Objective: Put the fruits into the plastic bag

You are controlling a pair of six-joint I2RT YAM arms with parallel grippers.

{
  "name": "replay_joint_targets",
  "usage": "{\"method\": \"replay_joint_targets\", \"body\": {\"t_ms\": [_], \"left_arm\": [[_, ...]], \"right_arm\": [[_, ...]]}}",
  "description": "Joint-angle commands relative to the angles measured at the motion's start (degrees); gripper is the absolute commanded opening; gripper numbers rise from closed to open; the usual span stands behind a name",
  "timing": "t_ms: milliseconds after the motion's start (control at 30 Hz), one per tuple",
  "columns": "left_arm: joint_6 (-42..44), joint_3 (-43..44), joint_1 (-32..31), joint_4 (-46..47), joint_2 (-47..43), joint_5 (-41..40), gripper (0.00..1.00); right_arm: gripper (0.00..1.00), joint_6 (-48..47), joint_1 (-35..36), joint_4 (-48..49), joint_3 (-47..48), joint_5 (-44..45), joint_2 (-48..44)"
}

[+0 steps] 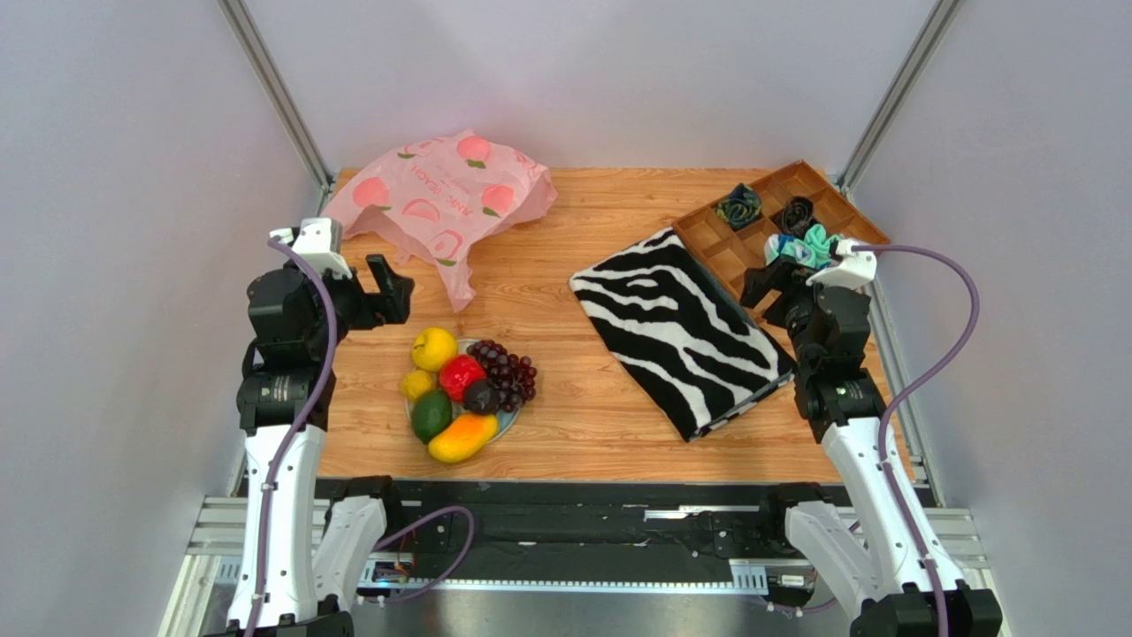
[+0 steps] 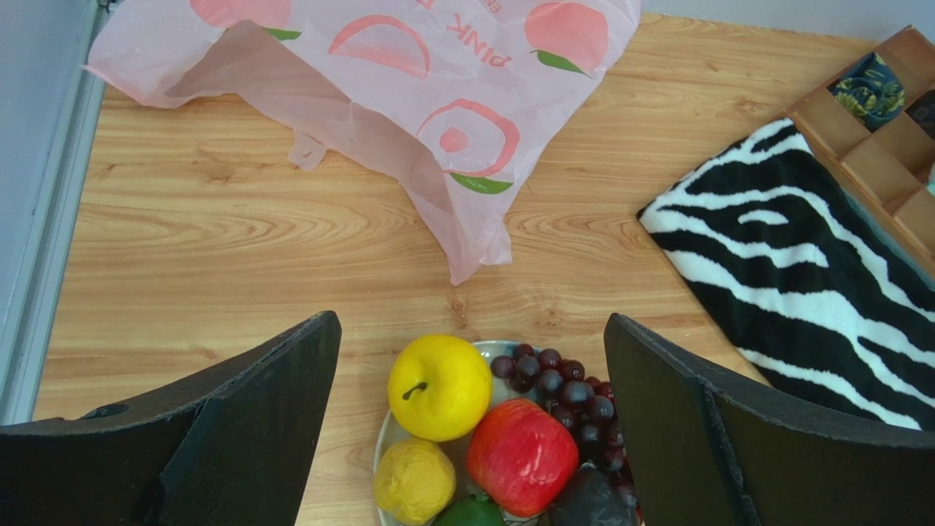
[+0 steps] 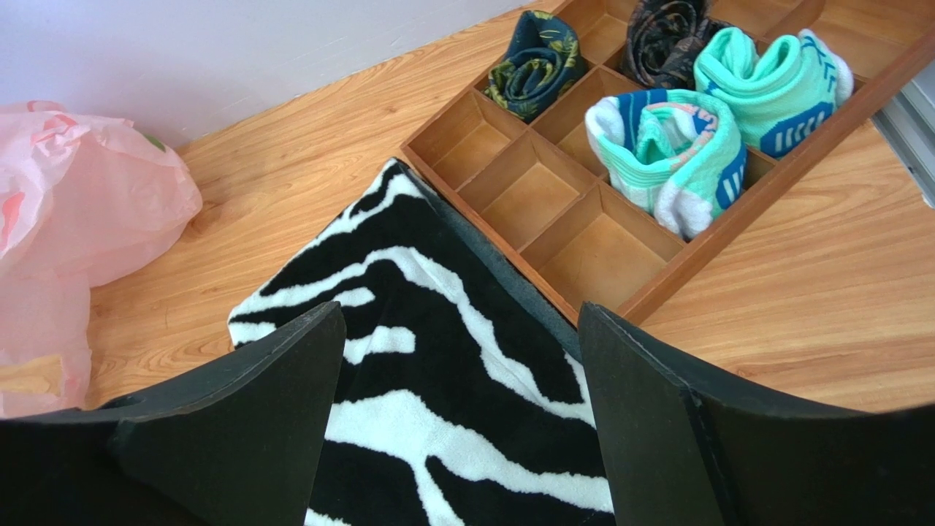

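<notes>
Fruits (image 1: 468, 389) piled on small plate (image 1: 510, 422), none in pink peach bag (image 1: 445, 199) yet. Bag lies behind them. Left gripper (image 2: 470, 329) jaws spread wide above fruits, empty. Right gripper (image 3: 461, 318) jaws spread wide above zebra cloth (image 3: 439, 438).

In the left wrist view the green fruit (image 2: 472, 513) and plastic bag (image 2: 439, 99) run off frame.
</notes>
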Motion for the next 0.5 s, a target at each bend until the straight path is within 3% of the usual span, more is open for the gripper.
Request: {"method": "replay_joint_targets", "body": {"t_ms": [0,467], "left_arm": [[0.3,0.8,0.3,2.2,-1.6,-0.5,0.99],[-2.9,-2.0,0.2,5.2,-3.5,-3.4,0.99]], "right_arm": [[0.82,-1.6,0.2,3.7,1.5,-3.5,-0.5],[0.8,-2.5,0.3,5.7,1.5,-9.3,-1.2]]}}
